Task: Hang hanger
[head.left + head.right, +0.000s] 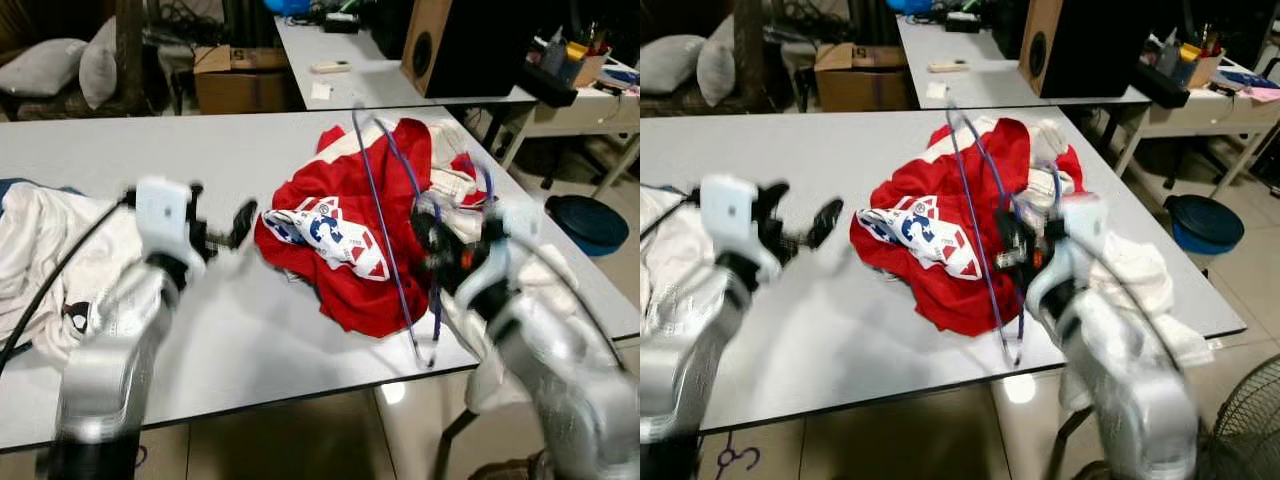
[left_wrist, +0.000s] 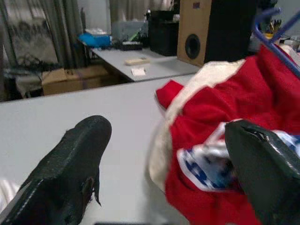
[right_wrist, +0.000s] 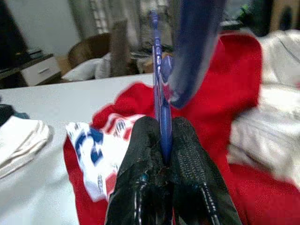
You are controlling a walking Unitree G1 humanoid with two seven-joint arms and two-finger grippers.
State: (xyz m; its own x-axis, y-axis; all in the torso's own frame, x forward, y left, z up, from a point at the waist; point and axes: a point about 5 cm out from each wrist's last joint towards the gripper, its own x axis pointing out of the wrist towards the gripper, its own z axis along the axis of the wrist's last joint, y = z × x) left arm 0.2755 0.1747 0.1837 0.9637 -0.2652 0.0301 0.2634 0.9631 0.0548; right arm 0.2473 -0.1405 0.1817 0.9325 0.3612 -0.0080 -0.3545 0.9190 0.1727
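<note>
Hanger [image 3: 158,101] pinched in right pincer [image 3: 161,136] — left pincer [image 2: 164,164] spread — over grey table [image 1: 250,340], speaker [image 1: 465,45] behind.

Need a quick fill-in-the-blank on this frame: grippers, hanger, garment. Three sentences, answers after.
1. The right gripper is shut on the blue ____.
2. The left gripper has its fingers ____, holding nothing.
3. The hanger stands over a ____ garment on the white table.

Missing words: hanger; open; red

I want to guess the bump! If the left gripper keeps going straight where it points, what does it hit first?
Probably the red garment: the open left gripper points across bare table at it.
</note>
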